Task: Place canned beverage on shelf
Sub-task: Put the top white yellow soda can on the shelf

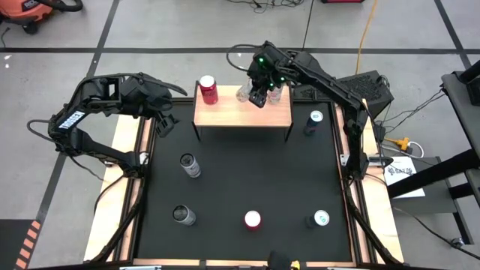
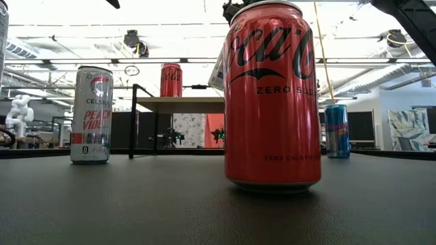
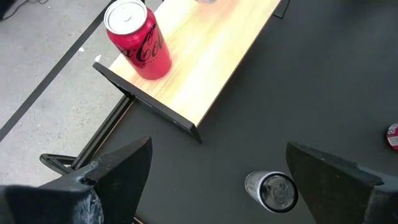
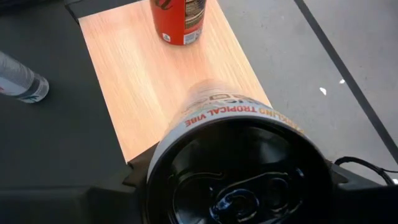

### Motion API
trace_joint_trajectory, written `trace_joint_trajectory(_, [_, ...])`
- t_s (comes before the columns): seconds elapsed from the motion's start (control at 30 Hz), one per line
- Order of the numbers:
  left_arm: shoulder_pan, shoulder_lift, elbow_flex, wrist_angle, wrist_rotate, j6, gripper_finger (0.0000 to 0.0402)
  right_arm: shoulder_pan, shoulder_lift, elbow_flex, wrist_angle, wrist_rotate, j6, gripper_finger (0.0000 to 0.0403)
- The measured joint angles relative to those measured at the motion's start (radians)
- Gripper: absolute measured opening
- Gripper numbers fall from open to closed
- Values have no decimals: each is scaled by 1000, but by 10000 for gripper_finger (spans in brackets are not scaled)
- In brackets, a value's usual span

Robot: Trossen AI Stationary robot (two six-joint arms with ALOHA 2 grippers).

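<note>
Right wrist view is showing the step in hand: the right gripper (image 4: 239,186) is holding a slim can (image 4: 236,155), its fingers clamped around the can's body just below the top, and is carrying it above the shelf (image 4: 143,81). This looks like the placing stage, with the can over the wood but not yet standing on it. A red cola can (image 4: 177,18) is already standing upright farther along the shelf, toward its other end.

Seen from above, the right gripper (image 1: 260,88) is hanging over the middle of the shelf (image 1: 232,114), with the red cola can (image 1: 208,89) near the shelf's left end. The next move probably calls for lowering the can upright onto bare wood, well apart from the red can and back from the shelf's edge, then letting go without tipping it.

Left of the shelf, the left gripper (image 3: 217,180) is waiting with its fingers wide apart and nothing between them.

On the counter (image 1: 247,172) in front of the shelf, several more cans are standing loose, all appearing sealed. Nearest the low camera is a red zero-sugar cola can (image 2: 272,95).
</note>
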Motion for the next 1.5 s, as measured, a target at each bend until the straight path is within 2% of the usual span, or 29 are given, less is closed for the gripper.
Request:
trace_joint_trajectory(0.6, [0,0,0,0,-1,-5,373,-26,30,0,36,-1,-28,228])
trace_joint_trajectory(1.1, [0,0,0,0,-1,-2,373,-32,48,-1,-22,-2,-28,228])
trace_joint_trajectory(1.5, [0,2,0,0,-1,-2,373,-30,48,-1,19,-14,-36,230])
